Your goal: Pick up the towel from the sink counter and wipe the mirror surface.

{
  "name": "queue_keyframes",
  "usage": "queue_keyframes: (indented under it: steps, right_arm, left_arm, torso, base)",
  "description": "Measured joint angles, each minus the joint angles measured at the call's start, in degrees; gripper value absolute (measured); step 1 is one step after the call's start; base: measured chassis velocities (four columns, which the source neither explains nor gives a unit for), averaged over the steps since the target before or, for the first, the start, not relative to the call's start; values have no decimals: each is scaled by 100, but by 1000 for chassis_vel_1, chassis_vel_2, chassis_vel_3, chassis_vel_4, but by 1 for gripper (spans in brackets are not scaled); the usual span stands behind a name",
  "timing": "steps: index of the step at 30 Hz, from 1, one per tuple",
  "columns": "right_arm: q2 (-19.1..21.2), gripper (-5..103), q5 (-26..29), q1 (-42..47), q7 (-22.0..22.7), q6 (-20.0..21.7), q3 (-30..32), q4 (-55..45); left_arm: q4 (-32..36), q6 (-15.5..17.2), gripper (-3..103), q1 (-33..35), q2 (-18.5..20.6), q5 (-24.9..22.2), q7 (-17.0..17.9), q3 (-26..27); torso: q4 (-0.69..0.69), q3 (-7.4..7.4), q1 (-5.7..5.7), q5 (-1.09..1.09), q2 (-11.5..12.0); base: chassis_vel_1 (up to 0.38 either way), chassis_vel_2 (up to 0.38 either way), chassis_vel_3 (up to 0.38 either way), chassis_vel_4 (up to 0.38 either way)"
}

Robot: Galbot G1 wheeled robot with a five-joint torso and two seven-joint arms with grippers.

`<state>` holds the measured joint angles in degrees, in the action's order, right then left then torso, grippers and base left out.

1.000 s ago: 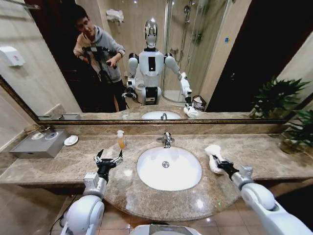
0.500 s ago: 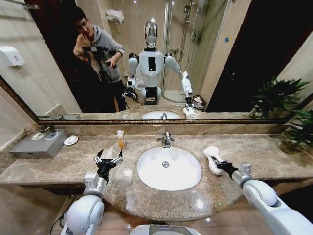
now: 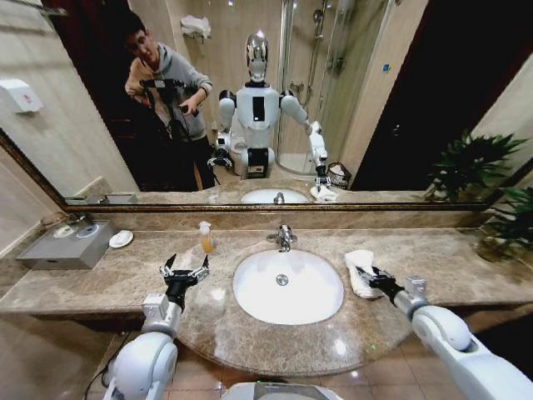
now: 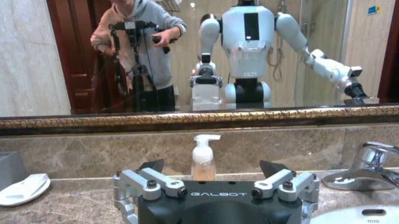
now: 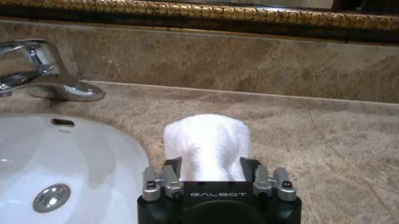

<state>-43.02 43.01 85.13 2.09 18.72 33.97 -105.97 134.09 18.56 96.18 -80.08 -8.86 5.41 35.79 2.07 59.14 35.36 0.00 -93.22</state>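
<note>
The white towel (image 3: 359, 268) lies bunched on the sink counter (image 3: 454, 260), just right of the oval basin (image 3: 287, 287). My right gripper (image 3: 368, 275) is low over the counter and opening around the towel. In the right wrist view the towel (image 5: 208, 140) stands up in a hump between the fingers (image 5: 169, 173) of my right gripper (image 5: 209, 164). My left gripper (image 3: 185, 268) hovers open and empty over the counter left of the basin, and in its own view the left gripper (image 4: 214, 169) faces the mirror (image 4: 74, 56). The wide mirror (image 3: 400, 100) spans the wall behind the counter.
A chrome faucet (image 3: 285, 237) stands behind the basin. A soap bottle (image 3: 205, 237) is ahead of the left gripper, with a white dish (image 3: 121, 238) and a grey tray (image 3: 67, 243) farther left. A potted plant (image 3: 506, 223) fills the counter's right end.
The right gripper has crept slightly toward the basin, and the towel in it looks flatter. The left arm has not moved.
</note>
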Motion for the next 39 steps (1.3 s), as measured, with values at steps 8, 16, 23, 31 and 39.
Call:
queue_keyframes:
  steps: [8,16,23,31,39]
  right_arm:
    - [-67,93,-28,231,5,-85,270,-214]
    - [-663,100,-284,537,-1,-680,840,-932]
    - [-1476,100,-714,807,-79,-937,1448,-1620]
    - [-2194,100,-1019,1295,-237,-1133,1592,-2585]
    - [-2583,100,-1439,1574,-308,-1202,1430,-3283]
  left_arm:
    - [0,0,100,0,0,0,0,0]
    - [0,0,100,1,0,0,0,0]
    - [0,0,100,1,0,0,0,0]
    - [0,0,100,0,0,0,0,0]
    - [0,0,100,0,0,0,0,0]
  torso:
    - [1,0,0,-1,0]
    - [0,0,0,1,0]
    - [-1,0,0,0,0]
    - [2,-1,0,-2,0]
    - [1,-1,0,0,0]
  base:
    - [0,0,0,0]
    - [0,0,0,0]
    - [0,0,0,0]
    - [0,0,0,0]
    - [0,0,0,0]
